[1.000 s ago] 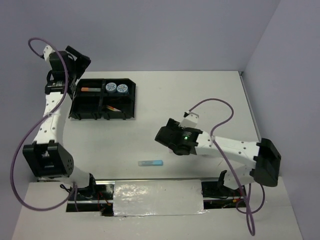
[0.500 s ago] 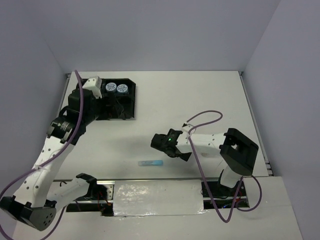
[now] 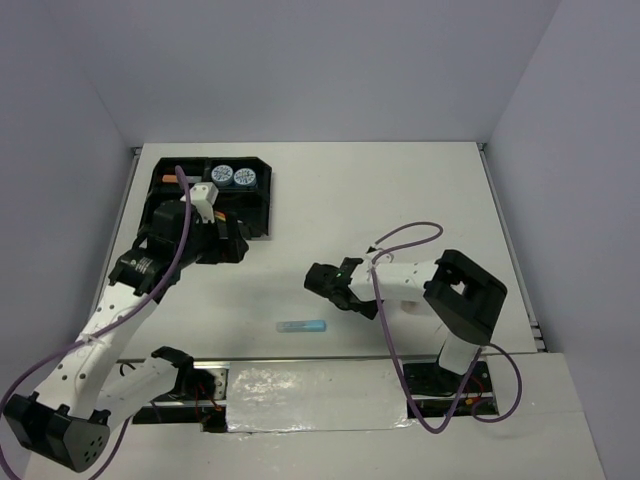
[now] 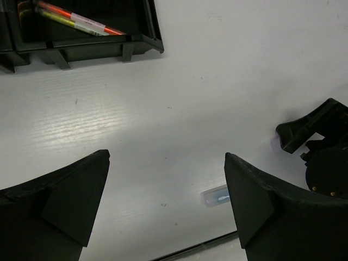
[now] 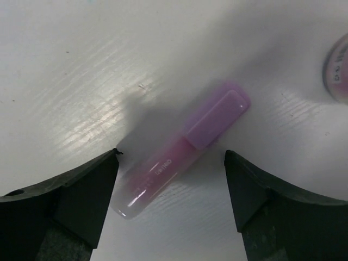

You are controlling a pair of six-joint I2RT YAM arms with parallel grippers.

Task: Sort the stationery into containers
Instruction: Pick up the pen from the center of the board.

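This is looking like a robotics lab test cell: plain pale walls (image 3: 320,70) are closing in a white worktop (image 3: 400,190) on the left, far and right, and two white arms (image 3: 100,322) trailing purple cables (image 3: 410,229) are standing bolted at its near edge.

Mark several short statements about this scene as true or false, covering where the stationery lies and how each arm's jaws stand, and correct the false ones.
1. Two tape rolls sit in the black tray. True.
2. The blue highlighter is inside the tray. False: it lies on the table, near the front edge.
3. The purple highlighter lies flat on the table between the open right jaws. True.
4. The left jaws are shut on a pen. False: they stand open and empty, and the pens lie in a tray compartment.
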